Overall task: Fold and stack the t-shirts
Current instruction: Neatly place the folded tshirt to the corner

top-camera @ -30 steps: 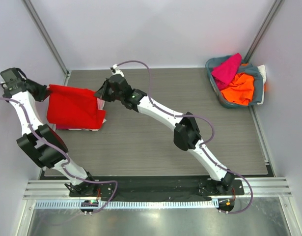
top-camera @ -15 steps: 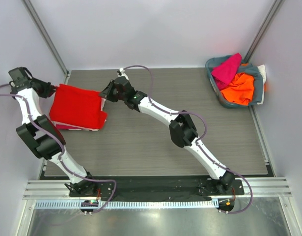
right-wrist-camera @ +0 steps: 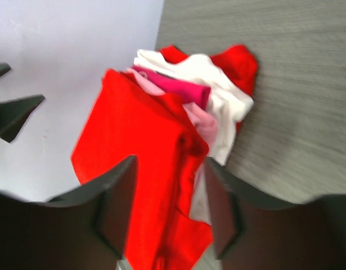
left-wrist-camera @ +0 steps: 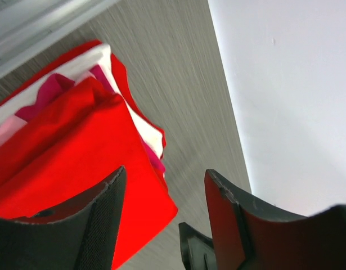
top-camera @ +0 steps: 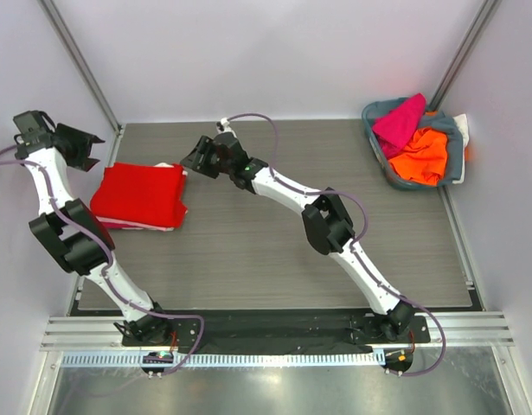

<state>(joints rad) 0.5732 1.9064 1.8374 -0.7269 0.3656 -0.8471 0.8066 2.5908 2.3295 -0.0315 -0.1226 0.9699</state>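
At the far-left corner of the counter [top-camera: 274, 242], the left tool [top-camera: 94, 152] stands with its fingers spread wide and grips nothing. It sits just off the left end of the red shirt [top-camera: 140, 192], apart from it, with its fingers pointing right towards the cloth. From its own wrist camera, the left tool [left-wrist-camera: 166, 173] frames the shirt's corner between its two dark fingers [left-wrist-camera: 102, 225].

The right tool [top-camera: 189, 160] is likewise open and empty. It is near the far-right corner of the same shirt and points left at it. In its wrist view, the right tool [right-wrist-camera: 170, 163] looks down on the shirt from the other end.

The red shirt is folded into a rough rectangle and lies on top of a pile [top-camera: 136, 226]. Its long axis runs left to right across the counter, slightly tilted, with one short end by the left wall [top-camera: 41, 69]. The wrist views show the layers under it. A pink shirt [right-wrist-camera: 203, 121] and a magenta shirt [right-wrist-camera: 173, 84] are sandwiched in the pile. A white shirt [right-wrist-camera: 218, 101] sticks out past the red edge, and another red layer [right-wrist-camera: 234, 62] lies at the bottom.

Well apart from the pile, in the far-right corner, is a grey-blue basket [top-camera: 456, 147]. It holds a loose magenta shirt [top-camera: 400, 121] and an orange shirt [top-camera: 421, 156], both crumpled.
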